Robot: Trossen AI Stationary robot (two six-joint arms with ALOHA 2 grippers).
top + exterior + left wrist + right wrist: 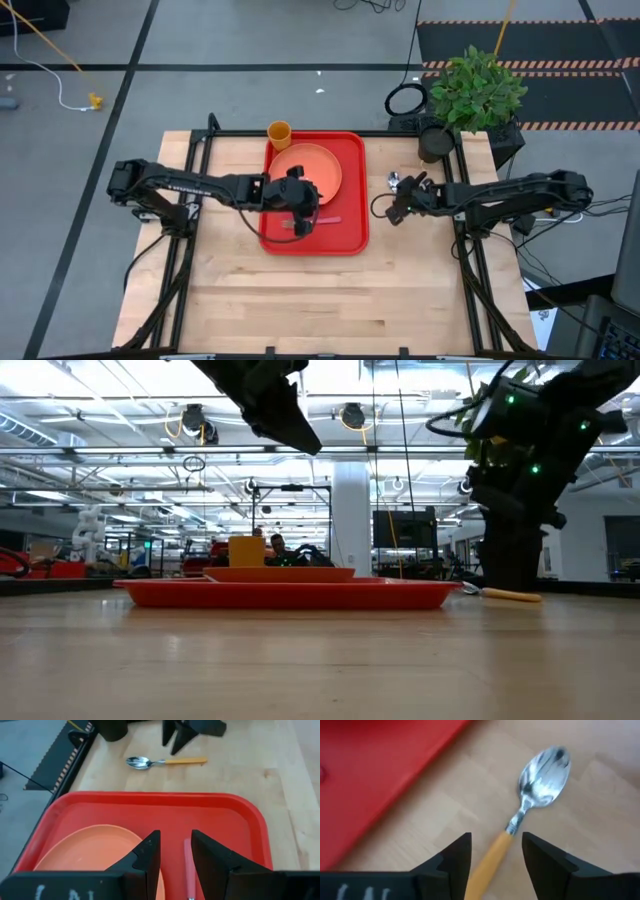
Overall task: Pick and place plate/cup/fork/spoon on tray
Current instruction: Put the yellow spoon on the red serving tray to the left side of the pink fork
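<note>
The red tray (350,235) lies mid-table with the salmon plate (310,165) on its far half. The pink-handled fork (188,865) lies on the tray beside the plate. My left gripper (175,840) is open above the fork's handle, well clear of the tray in the low view (290,415). The orange-yellow cup (279,133) stands at the tray's far left corner. The spoon (532,790) lies flat on the wood right of the tray. My right gripper (496,842) is open, its fingers on either side of the spoon's orange handle (490,860).
A potted plant (476,88) in a black pot (435,143) stands at the table's far right corner, just beyond the spoon. Bare wood (320,300) stretches along the near half of the table.
</note>
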